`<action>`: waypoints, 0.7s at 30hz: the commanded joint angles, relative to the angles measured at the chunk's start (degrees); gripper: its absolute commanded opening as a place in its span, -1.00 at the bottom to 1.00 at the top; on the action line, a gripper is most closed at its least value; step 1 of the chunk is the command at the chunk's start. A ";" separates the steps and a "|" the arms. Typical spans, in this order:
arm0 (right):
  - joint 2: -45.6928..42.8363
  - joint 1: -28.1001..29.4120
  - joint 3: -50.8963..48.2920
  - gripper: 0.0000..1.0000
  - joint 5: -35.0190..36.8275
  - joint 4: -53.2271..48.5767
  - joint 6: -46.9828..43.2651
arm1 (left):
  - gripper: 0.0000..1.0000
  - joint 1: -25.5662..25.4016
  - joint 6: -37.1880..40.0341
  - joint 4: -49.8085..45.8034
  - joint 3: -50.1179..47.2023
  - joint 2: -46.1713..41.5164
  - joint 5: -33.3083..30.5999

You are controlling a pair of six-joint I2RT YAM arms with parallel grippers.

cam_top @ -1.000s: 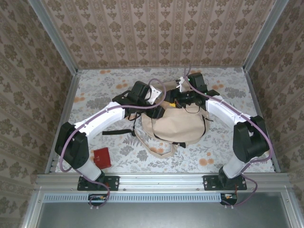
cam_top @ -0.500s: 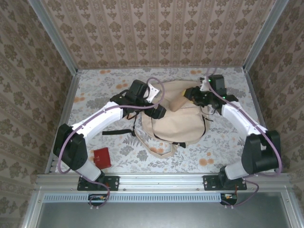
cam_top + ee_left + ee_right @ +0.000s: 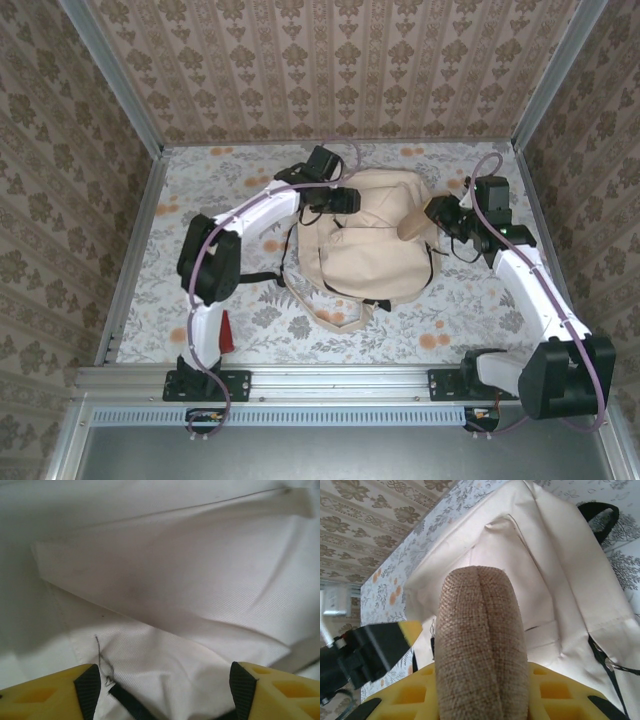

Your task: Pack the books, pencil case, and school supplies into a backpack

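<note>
One small red item is left on the table beside the left arm's base. It is now half hidden by that arm, which has been lowered and stretched forward within the last second. Farther in, the backpack is seen lying flat at the middle of the table, its upper part spread about as far towards the back wall as it was a second ago. At its right shoulder the pencil case is clenched in the right tool, its rounded end pointed at the bag. This tool has been drawn outward from the bag's top, where both tools were crowded together a second ago. Whether the pouch touches the canvas cannot be told. At the bag's far left corner the left tool has been lowered, and its jaws are spread over cream cloth with nothing pinched between them. The pencil case is therefore judged not yet packed, and the red item is untouched. No open mouth can be made out in the bag, so an edge would probably have to be gripped and lifted before the pouch can be pushed in.
</note>
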 commanded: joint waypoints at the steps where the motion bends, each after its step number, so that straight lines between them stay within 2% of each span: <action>1: -2.39 -0.35 -0.80 -0.46 1.91 -1.45 -1.21 | 0.31 -0.39 -10.35 -0.63 4.49 2.71 2.32; 8: -3.35 -0.34 -2.03 -0.45 1.83 -1.04 -0.50 | 0.05 -1.72 -17.42 0.34 8.13 7.94 5.13; 15: -3.08 -0.32 -2.80 -0.45 0.53 -0.09 -0.01 | -0.23 -1.58 -18.96 2.42 9.49 9.76 6.29; 17: -3.04 -0.36 -3.06 -0.45 0.14 0.20 0.24 | -0.34 -1.38 -19.11 3.02 9.92 10.03 6.15; 21: -3.43 -0.38 -4.08 -0.46 -0.38 0.78 0.80 | -0.74 -0.81 -19.88 4.07 9.50 8.89 6.26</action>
